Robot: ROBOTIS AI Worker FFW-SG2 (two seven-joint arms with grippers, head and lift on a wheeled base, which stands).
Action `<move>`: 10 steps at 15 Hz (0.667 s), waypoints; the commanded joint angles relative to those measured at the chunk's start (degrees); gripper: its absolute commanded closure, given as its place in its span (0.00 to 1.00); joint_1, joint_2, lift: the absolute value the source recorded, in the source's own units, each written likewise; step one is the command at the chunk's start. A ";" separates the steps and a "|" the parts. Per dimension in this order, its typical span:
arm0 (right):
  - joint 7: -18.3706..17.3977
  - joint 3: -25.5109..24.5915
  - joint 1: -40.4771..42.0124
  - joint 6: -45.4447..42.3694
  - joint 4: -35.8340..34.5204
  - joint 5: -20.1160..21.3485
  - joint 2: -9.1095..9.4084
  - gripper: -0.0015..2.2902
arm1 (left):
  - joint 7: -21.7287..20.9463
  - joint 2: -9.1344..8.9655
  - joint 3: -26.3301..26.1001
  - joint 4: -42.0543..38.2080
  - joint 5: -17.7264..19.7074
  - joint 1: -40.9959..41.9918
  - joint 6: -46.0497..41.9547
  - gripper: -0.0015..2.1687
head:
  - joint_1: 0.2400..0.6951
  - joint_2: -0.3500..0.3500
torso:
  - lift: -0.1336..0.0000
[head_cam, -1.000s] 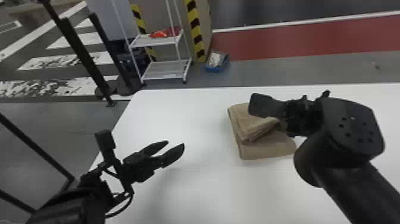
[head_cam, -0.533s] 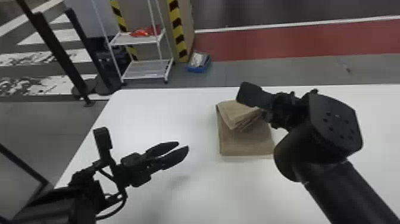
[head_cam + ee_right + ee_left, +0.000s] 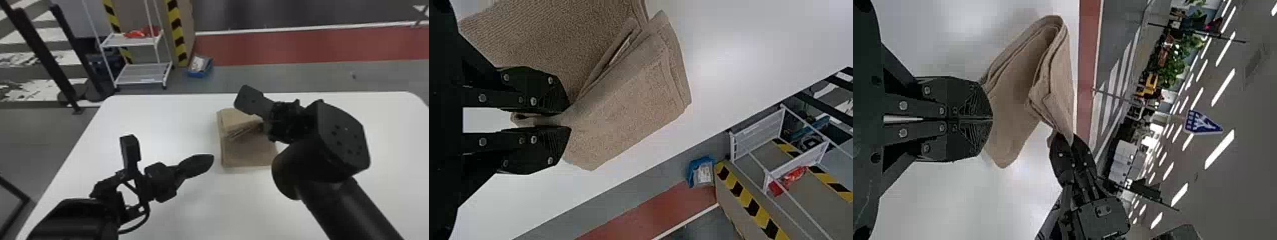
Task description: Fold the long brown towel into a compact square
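Brown towel [image 3: 247, 151]: layered, upper fold raised, beyond the closed left gripper [image 3: 210, 157]; edge pinched by right gripper [image 3: 282, 123]. Blue container [image 3: 197, 74], on floor beyond both: pale contents [image 3: 198, 63].

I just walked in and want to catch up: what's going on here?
The robot is partway through folding the brown towel on the white table. Its right gripper has one edge pinched, with the upper layers bunched over the flat part below. The left gripper is shut beside the towel, holding nothing.
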 commanded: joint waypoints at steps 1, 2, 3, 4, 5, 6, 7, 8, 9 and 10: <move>0.78 0.14 0.51 0.64 -1.04 -0.01 0.05 0.44 | 0.31 0.00 -2.34 1.18 -0.27 -0.08 -1.77 0.99 | 1.00 0.68 | 0.07; 0.87 0.14 0.60 0.81 -1.30 0.17 0.05 0.44 | 0.05 0.00 -2.96 1.36 -0.18 -0.08 -2.47 0.99 | 1.00 0.66 | 0.07; 0.95 0.14 0.69 0.81 -1.30 0.17 0.05 0.44 | 0.23 0.00 -4.01 1.36 -0.09 -0.08 -3.18 0.99 | 1.00 0.66 | 0.07; 0.95 0.05 0.86 0.81 -1.57 0.26 0.05 0.44 | 1.28 0.00 -5.42 1.27 -0.27 -0.17 -4.41 0.99 | 1.00 0.65 | 0.07; 0.95 0.05 1.04 0.99 -1.74 0.26 0.05 0.44 | 2.69 0.00 -7.00 1.54 -0.44 -0.61 -6.34 0.99 | 1.00 0.64 | 0.07; 1.22 0.14 1.12 1.16 -2.01 0.35 0.05 0.44 | 3.48 -0.18 -8.58 2.33 -0.88 -1.49 -6.52 0.99 | 1.00 0.62 | 0.07; 1.57 0.32 1.39 1.69 -2.36 0.35 0.05 0.44 | 4.27 -0.35 -9.72 3.03 -1.41 -2.02 -6.87 0.99 | 1.00 0.61 | 0.07; 2.01 0.85 1.74 2.04 -2.88 0.43 0.05 0.44 | 4.88 -0.61 -10.78 3.82 -2.02 -2.54 -7.57 0.99 | 1.00 0.59 | 0.07; 2.18 1.02 2.18 2.39 -3.32 0.61 0.05 0.44 | 5.32 -0.79 -11.57 4.79 -2.46 -3.16 -8.45 0.99 | 1.00 0.58 | 0.07; 2.36 1.11 2.36 2.57 -3.59 0.61 0.05 0.44 | 5.59 -0.97 -12.18 5.84 -3.43 -3.77 -8.45 0.99 | 1.00 0.58 | 0.07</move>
